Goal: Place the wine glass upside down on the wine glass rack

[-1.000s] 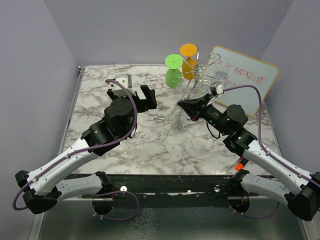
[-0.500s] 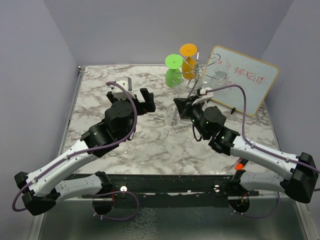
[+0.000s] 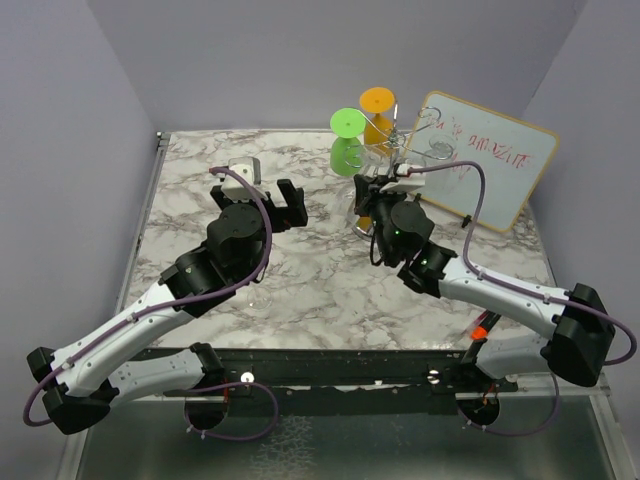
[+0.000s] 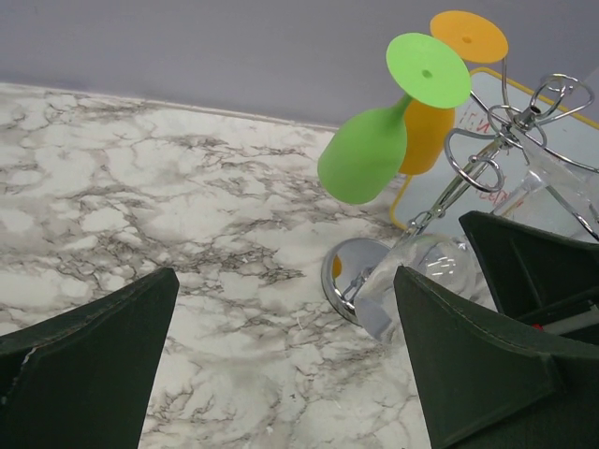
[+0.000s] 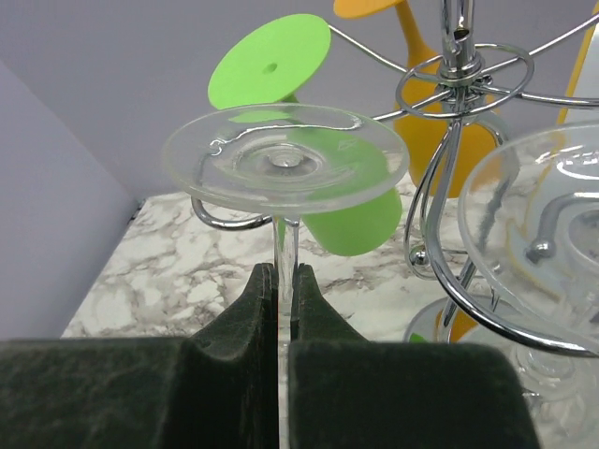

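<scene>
My right gripper (image 5: 284,281) is shut on the stem of a clear wine glass (image 5: 285,159), held upside down with its round foot on top. The foot rests over a curled chrome arm of the wine glass rack (image 5: 459,75). In the top view the right gripper (image 3: 372,205) is at the rack (image 3: 395,135). In the left wrist view the clear glass bowl (image 4: 412,276) hangs above the rack's domed base (image 4: 351,271). My left gripper (image 3: 262,195) is open and empty, left of the rack.
A green glass (image 3: 346,140) and an orange glass (image 3: 377,115) hang upside down on the rack. Another clear glass (image 5: 552,215) hangs on its right side. A white board with red writing (image 3: 490,165) leans behind the rack.
My right gripper has carried the clear glass a short way back, from just in front of the rack up to it. The left gripper has barely moved.
</scene>
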`<action>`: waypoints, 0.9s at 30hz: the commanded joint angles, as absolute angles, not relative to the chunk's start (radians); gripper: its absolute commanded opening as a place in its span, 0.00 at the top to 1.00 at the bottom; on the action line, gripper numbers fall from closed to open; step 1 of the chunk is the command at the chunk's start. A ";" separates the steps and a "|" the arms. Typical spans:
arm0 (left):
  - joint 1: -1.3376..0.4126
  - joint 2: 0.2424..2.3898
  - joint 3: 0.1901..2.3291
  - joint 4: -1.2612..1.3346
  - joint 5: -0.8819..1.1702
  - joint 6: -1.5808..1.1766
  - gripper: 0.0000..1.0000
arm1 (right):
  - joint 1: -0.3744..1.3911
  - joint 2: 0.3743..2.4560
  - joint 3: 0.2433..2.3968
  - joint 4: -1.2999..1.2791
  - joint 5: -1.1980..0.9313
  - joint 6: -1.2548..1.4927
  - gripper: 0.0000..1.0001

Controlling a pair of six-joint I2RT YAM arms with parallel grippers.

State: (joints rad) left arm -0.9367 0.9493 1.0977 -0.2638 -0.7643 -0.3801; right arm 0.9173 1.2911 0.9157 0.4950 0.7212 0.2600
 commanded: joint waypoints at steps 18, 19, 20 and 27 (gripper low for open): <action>-0.930 0.934 1.074 -0.241 -0.743 -0.370 0.01 | 0.925 1.442 1.138 0.288 0.905 0.424 0.99; -0.930 0.934 1.074 -0.241 -0.743 -0.370 0.01 | 0.925 1.449 1.148 0.273 0.905 0.427 0.99; -0.930 0.933 1.074 -0.241 -0.741 -0.371 0.01 | 0.925 1.456 1.156 0.262 0.904 0.431 0.99; -0.928 0.934 1.072 -0.242 -0.739 -0.371 0.01 | 0.911 1.497 1.195 0.211 0.870 0.459 0.99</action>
State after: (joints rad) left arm -0.9352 0.9443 1.0836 -0.2523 -0.7567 -0.3767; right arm 0.9142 1.4773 1.1484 0.2432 0.8867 0.4175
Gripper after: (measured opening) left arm 0.987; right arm 0.046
